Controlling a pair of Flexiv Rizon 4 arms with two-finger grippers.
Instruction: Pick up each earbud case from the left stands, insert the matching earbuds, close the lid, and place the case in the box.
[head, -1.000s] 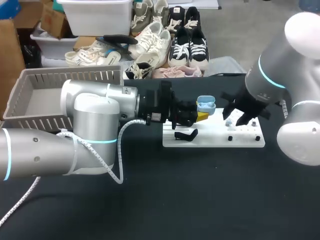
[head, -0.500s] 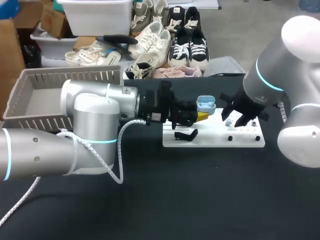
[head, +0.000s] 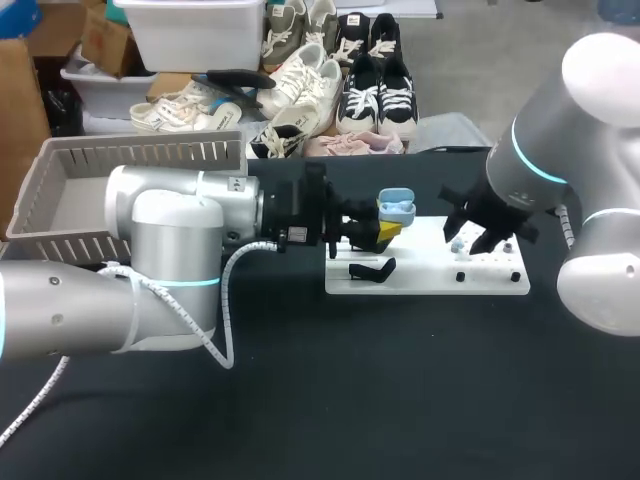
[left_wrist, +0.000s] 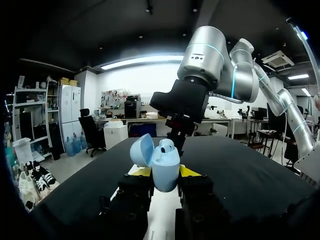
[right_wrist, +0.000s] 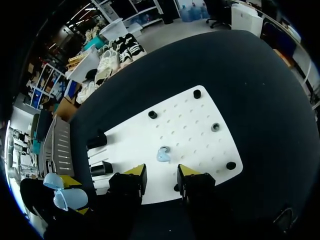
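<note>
A light blue earbud case (left_wrist: 165, 164) sits upright between my left gripper's (left_wrist: 165, 173) yellow tips, which are shut on its lower body. Its lid hangs open and one earbud (left_wrist: 167, 145) rests inside. In the head view the case (head: 395, 207) hovers over the left end of the white pegboard (head: 430, 282). My right gripper (right_wrist: 160, 173) is open just above the board, with a loose pale blue earbud (right_wrist: 163, 154) lying a little ahead of its fingers. From overhead, the right gripper (head: 478, 238) hangs over the board's right half.
A black stand (head: 371, 269) sits on the board's left end, and two black stands (right_wrist: 97, 140) show in the right wrist view. Small black pegs (right_wrist: 230, 165) dot the board. A grey slatted box (head: 70, 170) stands at the far left on the black table.
My left arm has drawn back to the left with the case, a short way. The right gripper has barely shifted over the board.
</note>
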